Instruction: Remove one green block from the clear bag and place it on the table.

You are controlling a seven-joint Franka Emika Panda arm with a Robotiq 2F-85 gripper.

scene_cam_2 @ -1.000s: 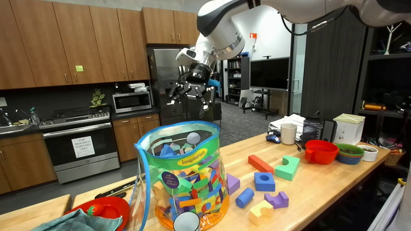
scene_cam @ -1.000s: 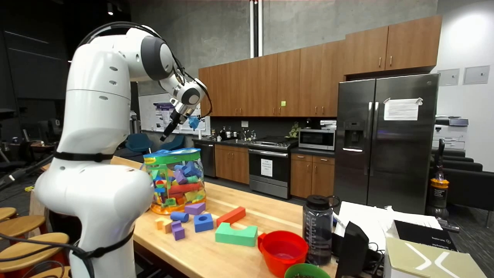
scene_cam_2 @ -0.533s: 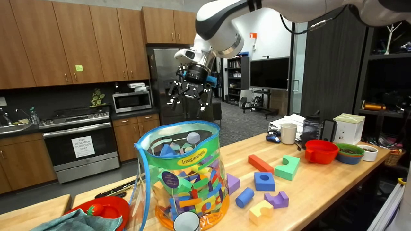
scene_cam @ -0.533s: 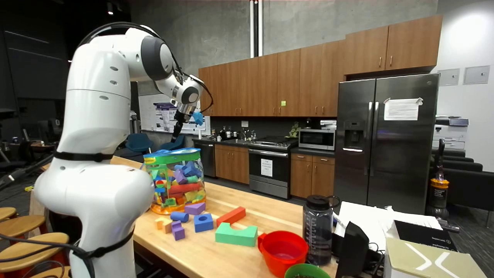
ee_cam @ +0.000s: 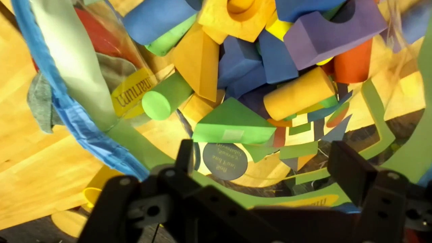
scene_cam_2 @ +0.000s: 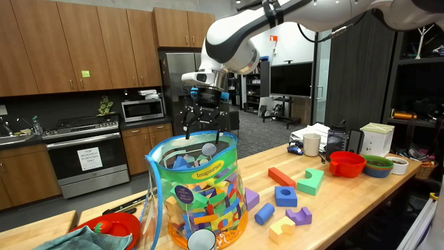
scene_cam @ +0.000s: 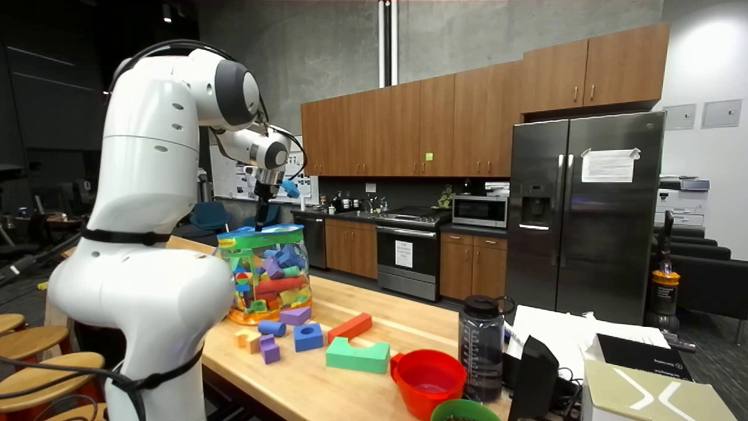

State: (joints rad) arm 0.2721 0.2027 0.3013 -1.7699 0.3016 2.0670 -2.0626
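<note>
Gripper [scene_cam_2: 203, 139] spread wide at mouth of bag [scene_cam_2: 208, 171]; green block [ee_cam: 233, 118] below, inside; bag between long edges of the table [scene_cam: 403, 318].

Your clear bag [scene_cam_2: 184, 176] stands upright on the desk [scene_cam_2: 340, 205], mouth open, with a blue rim, a green band below that, an orange base and see-through walls showing its multicoloured contents. In the wrist view you find a green wedge [ee_cam: 233, 118] inside the bag, a pale patch on its long face, and a green cylinder [ee_cam: 168, 96], also inside the bag, one round end showing. Beneath the bag, your desk is light-brown wood.
</note>
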